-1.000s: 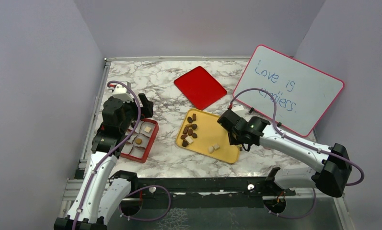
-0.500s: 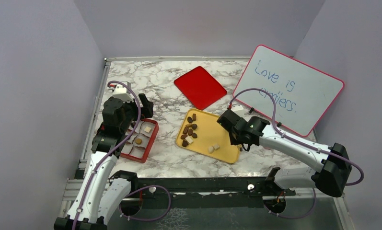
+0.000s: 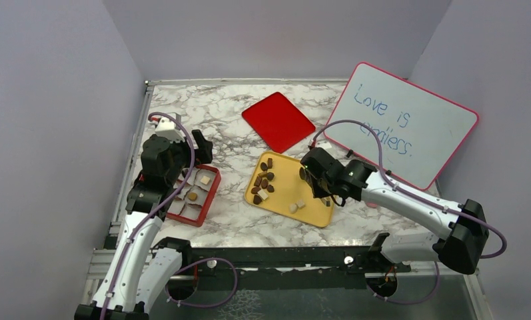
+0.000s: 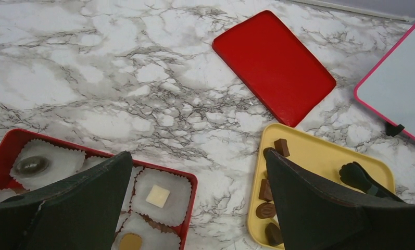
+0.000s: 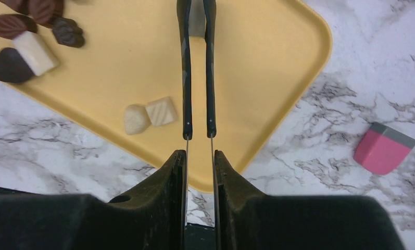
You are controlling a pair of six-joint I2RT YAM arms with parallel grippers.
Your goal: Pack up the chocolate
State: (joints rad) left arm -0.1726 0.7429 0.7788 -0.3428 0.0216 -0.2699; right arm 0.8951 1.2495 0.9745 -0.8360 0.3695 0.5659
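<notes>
Red box (image 3: pixel 194 193), table's near-left edge: holds a few pieces; some cups look bare.
Left gripper (image 4: pixel 195 169): released, above it.
Right gripper (image 5: pixel 199 156): clenched on tongs (image 5: pixel 186 78), seemingly pinching a cream piece.
Yellow tray (image 3: pixel 312 200): most chocolate (image 3: pixel 263 181) awaits you here.

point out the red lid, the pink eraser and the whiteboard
red lid (image 3: pixel 278 121), top view, middle of its flat face
pink eraser (image 5: pixel 380 152), right wrist view, its pink body
whiteboard (image 3: pixel 409 127), top view, the white writing surface
</notes>
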